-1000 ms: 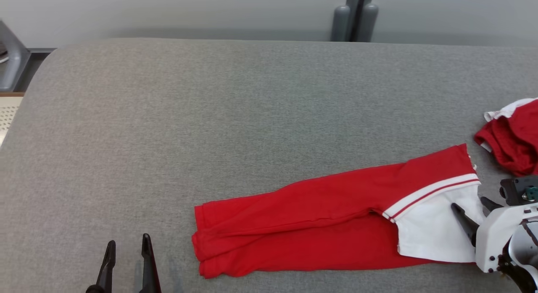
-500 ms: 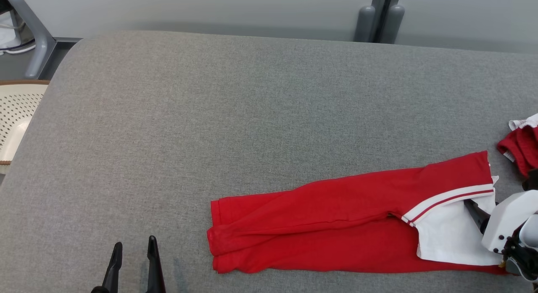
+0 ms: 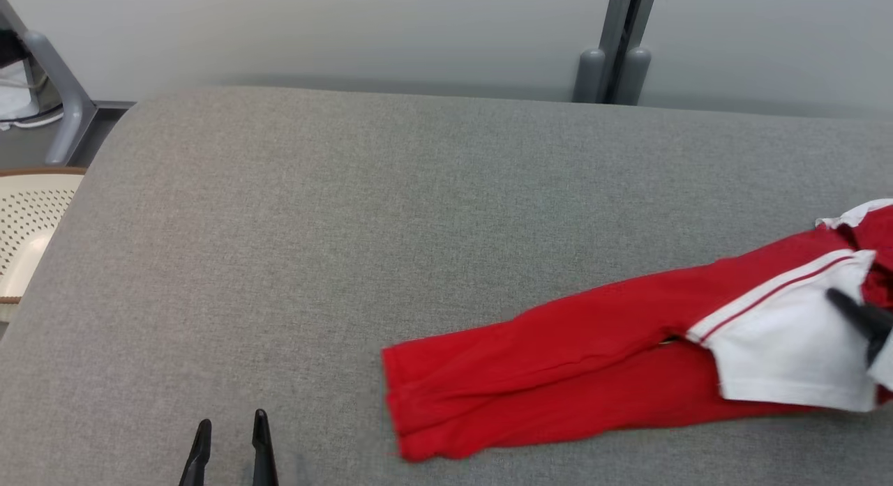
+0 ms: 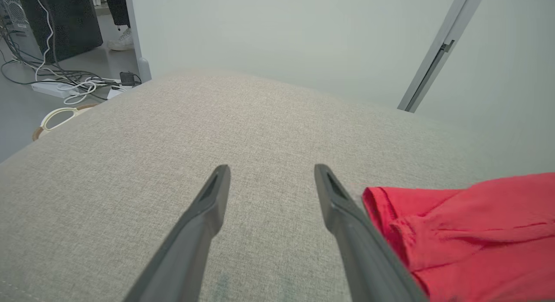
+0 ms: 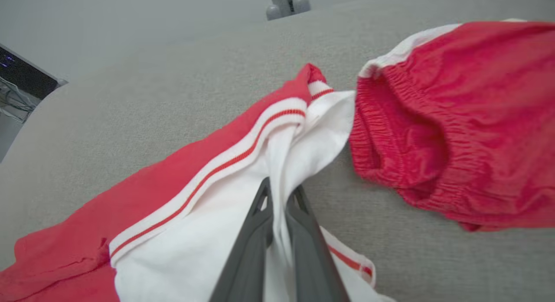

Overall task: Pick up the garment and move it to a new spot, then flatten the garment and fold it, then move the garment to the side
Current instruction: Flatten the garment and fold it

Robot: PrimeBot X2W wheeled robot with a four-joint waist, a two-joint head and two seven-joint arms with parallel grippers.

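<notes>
The garment (image 3: 558,360) lies as a long folded red strip across the grey padded table (image 3: 349,207), its white sleeve with red-striped trim at the right end. In the right wrist view my right gripper (image 5: 279,187) is shut on a raised fold of the white sleeve of the garment (image 5: 173,180). One dark finger of the right gripper (image 3: 837,299) lies over the sleeve in the head view. My left gripper (image 3: 230,447) stands open near the front edge, left of the garment's red hem (image 4: 468,232); nothing is between the left gripper's (image 4: 272,172) fingers.
A smaller red cloth with elastic and a white edge (image 5: 455,120) lies right beside the sleeve, at the table's right edge (image 3: 880,259). A cream perforated basket (image 3: 28,221) stands off the table's left. Grey posts (image 3: 614,74) rise behind it. Cables (image 4: 65,83) lie on the floor.
The camera has shifted. My right gripper has shut on the white sleeve and drawn that end up against the smaller red cloth. The left gripper stays open.
</notes>
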